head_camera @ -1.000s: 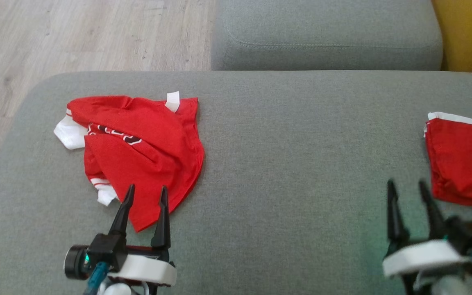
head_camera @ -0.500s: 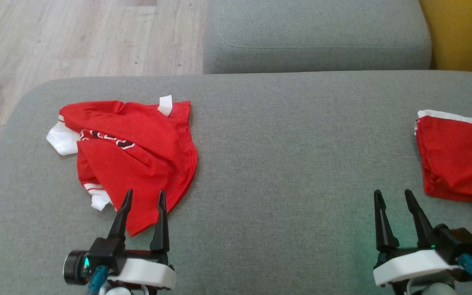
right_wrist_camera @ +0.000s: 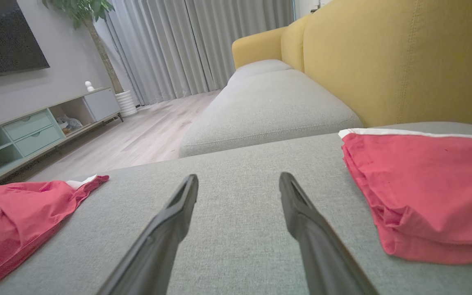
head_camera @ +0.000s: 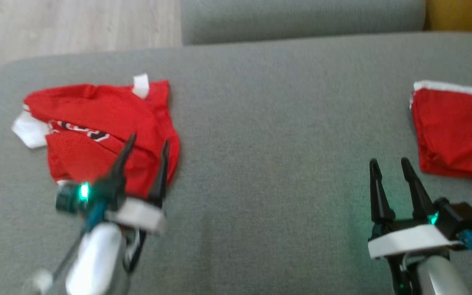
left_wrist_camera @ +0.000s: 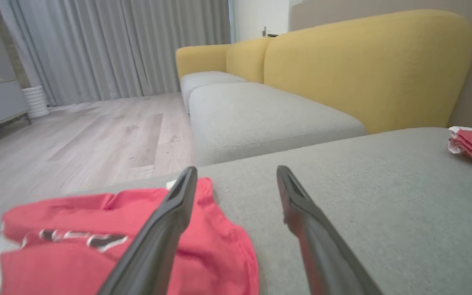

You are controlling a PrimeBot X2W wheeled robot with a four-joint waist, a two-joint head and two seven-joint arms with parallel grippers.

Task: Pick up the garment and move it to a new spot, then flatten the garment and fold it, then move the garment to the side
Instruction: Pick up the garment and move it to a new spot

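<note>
The garment, a crumpled red shirt with white sleeve ends and dark lettering, lies at the left of the grey cushion. My left gripper hovers open above its right half, blurred, with nothing between the fingers. In the left wrist view the garment lies under the left finger, and the left gripper stands wide. My right gripper is open over bare cushion near the front right. The right wrist view shows the right gripper with the garment far to its left.
A second red garment with a white edge lies folded at the cushion's right, also seen as the folded garment. Behind are another grey seat cushion and a yellow backrest. Wood floor lies beyond the left edge.
The head camera has shifted, so the whole picture moved. My left gripper has gone forward from the garment's near hem to above its middle. The right gripper stayed open over the cushion.
</note>
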